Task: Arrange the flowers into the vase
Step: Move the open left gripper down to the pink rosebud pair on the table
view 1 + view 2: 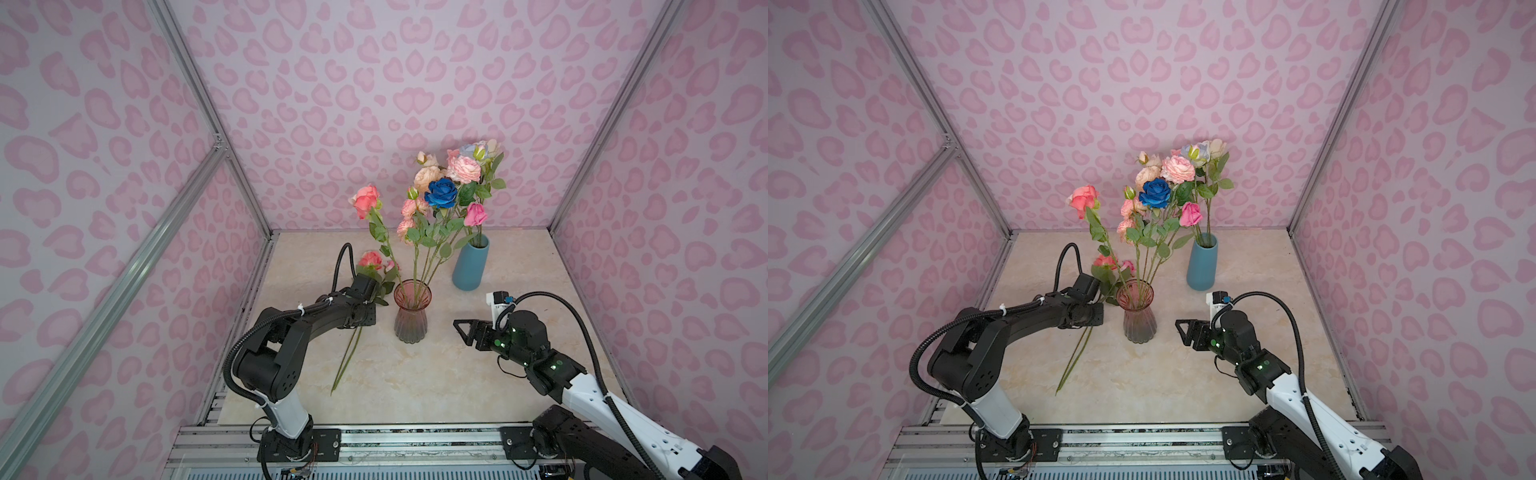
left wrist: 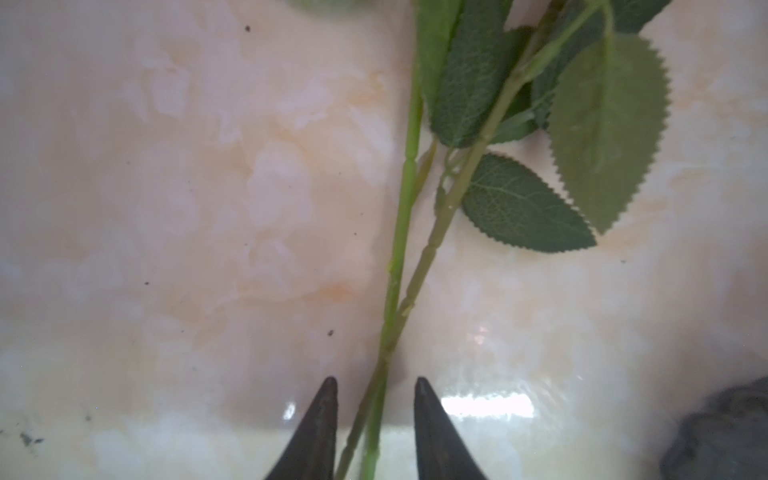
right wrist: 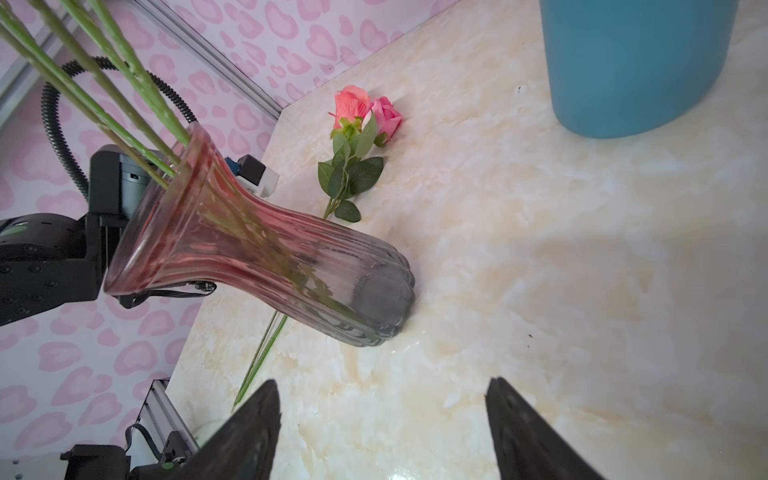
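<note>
The ribbed pink-and-grey glass vase point(image 1: 410, 316) point(image 3: 257, 266) stands mid-table and holds several flowers, among them a deep blue rose point(image 1: 441, 193) and a coral rose point(image 1: 365, 199). Two more flowers lie on the table to its left, with their coral and pink blooms point(image 1: 371, 259) point(image 3: 365, 110) toward the back. Their green stems point(image 2: 399, 266) point(image 1: 347, 361) cross between the tips of my left gripper point(image 2: 375, 384). It points down at the table with its jaws apart, and a gap shows on each side of the stems. My right gripper point(image 3: 382, 386) point(image 1: 459, 328) hangs open and empty to the right of the vase.
A blue ceramic vase point(image 1: 469, 266) point(image 3: 636, 62) stands behind and to the right of the glass one, holding pale blooms. Pink patterned walls point(image 1: 124, 208) close in the marble tabletop point(image 1: 436, 374) on three sides.
</note>
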Tool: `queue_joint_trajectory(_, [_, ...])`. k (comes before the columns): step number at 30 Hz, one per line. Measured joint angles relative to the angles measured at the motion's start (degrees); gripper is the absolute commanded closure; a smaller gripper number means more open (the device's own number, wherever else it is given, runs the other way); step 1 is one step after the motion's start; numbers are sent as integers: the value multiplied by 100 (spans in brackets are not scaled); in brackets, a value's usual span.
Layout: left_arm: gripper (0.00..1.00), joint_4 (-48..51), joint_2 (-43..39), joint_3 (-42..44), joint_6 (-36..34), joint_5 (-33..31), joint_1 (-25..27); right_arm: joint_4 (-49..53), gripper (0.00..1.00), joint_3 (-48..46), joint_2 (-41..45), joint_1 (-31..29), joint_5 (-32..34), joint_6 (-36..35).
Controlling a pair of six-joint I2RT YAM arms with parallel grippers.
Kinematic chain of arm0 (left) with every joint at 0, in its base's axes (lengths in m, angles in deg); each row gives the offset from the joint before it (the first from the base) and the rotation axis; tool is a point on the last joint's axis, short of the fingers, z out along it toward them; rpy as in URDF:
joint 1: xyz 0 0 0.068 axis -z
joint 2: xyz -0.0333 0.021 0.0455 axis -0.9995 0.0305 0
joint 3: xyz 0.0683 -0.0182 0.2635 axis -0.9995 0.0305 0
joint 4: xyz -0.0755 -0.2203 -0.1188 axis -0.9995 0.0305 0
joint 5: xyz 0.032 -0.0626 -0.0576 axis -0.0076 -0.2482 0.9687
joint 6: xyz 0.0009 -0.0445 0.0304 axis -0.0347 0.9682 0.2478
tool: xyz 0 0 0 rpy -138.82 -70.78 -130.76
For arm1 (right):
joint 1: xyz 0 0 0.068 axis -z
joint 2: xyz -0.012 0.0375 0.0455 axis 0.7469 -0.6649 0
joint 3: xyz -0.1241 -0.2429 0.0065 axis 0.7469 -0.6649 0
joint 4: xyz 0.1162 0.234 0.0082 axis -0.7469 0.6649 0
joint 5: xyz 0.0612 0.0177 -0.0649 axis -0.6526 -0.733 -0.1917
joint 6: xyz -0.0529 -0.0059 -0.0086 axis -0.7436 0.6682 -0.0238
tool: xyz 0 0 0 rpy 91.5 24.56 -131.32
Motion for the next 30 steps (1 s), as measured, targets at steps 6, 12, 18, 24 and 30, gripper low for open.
queue_joint_trajectory(6, [76,2,-2,28,-2,170,-79,2,21,26,-118,4,-15,-48])
queue_joint_trajectory(12, [81,35,-22,2,-26,212,-116,-24,22,11,-168,4,-17,-94])
queue_joint_trajectory(18, [95,63,-20,-131,-61,216,-120,-22,22,31,-210,4,-20,-129])
queue_joint_trajectory(24, [97,107,-42,-181,-105,214,-127,-26,22,76,-210,9,-20,-160])
queue_joint_trajectory(30, [73,254,-219,-232,-146,212,-127,-24,21,79,-282,9,-22,-168])
